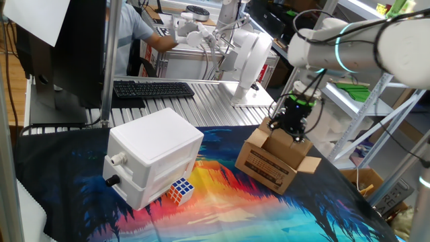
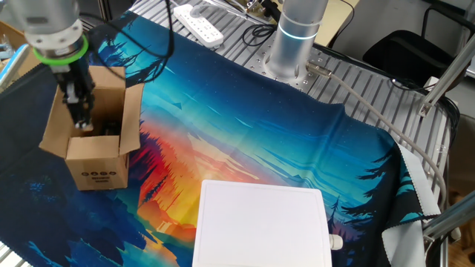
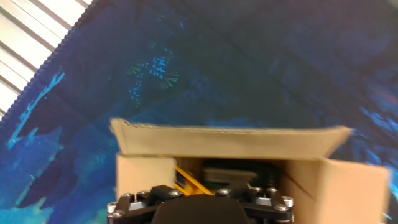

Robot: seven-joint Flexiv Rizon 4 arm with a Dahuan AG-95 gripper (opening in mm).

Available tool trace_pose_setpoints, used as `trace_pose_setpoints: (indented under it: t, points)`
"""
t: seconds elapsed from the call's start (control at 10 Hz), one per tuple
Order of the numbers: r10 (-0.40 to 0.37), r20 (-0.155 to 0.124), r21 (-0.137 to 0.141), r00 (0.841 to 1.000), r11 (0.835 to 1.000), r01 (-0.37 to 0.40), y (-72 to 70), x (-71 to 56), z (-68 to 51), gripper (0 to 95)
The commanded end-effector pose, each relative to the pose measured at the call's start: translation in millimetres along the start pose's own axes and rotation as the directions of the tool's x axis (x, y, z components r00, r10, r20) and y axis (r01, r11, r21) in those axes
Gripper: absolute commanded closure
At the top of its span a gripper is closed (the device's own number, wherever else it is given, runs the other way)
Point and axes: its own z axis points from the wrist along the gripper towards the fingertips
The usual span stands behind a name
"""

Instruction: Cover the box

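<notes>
Counter (image 1: 222,101): ribbed metal under a glossy printed cloth (image 2: 245,141) | white box (image 1: 153,156): smooth plastic, knobbed, mid-cloth | box (image 1: 275,160): brown corrugated carton near the cloth's edge, flaps open, dark contents indistinct | end effector (image 2: 80,119): black, held above carton; finger spacing cannot be told | cube (image 1: 180,190): small, multicoloured, touching white box.

end effector (image 2: 83,119) above box (image 2: 96,159), cube (image 1: 180,190) beside white box (image 1: 153,153)

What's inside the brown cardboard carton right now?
The small brown corrugated cardboard carton, flaps open, has the end effector hovering above it. The hand view shows dark contents and something yellow-orange; the rest is covered.
</notes>
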Motion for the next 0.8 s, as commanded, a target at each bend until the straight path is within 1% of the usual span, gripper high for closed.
trace_pose_setpoints:
  t: [0.1, 0.2, 0.3, 0.4, 0.5, 0.6, 0.7, 0.8]
  points:
    - [-0.019, 0.001, 0.003, 1.000, 1.000, 0.019, -6.3, -0.5, -0.9, 19.0]
    - [-0.013, 0.014, 0.019, 1.000, 1.000, 0.013, -6.3, -0.5, -0.9, 19.0]
    - [-0.016, 0.023, 0.026, 1.000, 1.000, 0.016, -6.3, -0.5, -0.9, 19.0]
    - [-0.019, 0.024, 0.027, 1.000, 0.999, 0.018, -6.3, -0.5, -0.9, 19.0]
    - [-0.022, 0.013, 0.026, 1.000, 0.999, 0.022, -6.3, -0.4, -0.9, 19.0]
    - [-0.024, 0.009, 0.032, 1.000, 0.999, 0.024, -6.3, 0.5, -2.0, 19.0]
    - [-0.025, 0.011, 0.035, 1.000, 0.999, 0.025, -6.3, 2.3, -4.0, 0.0]
    - [-0.025, 0.001, 0.030, 1.000, 0.999, 0.025, -6.3, 2.3, -4.0, 0.0]
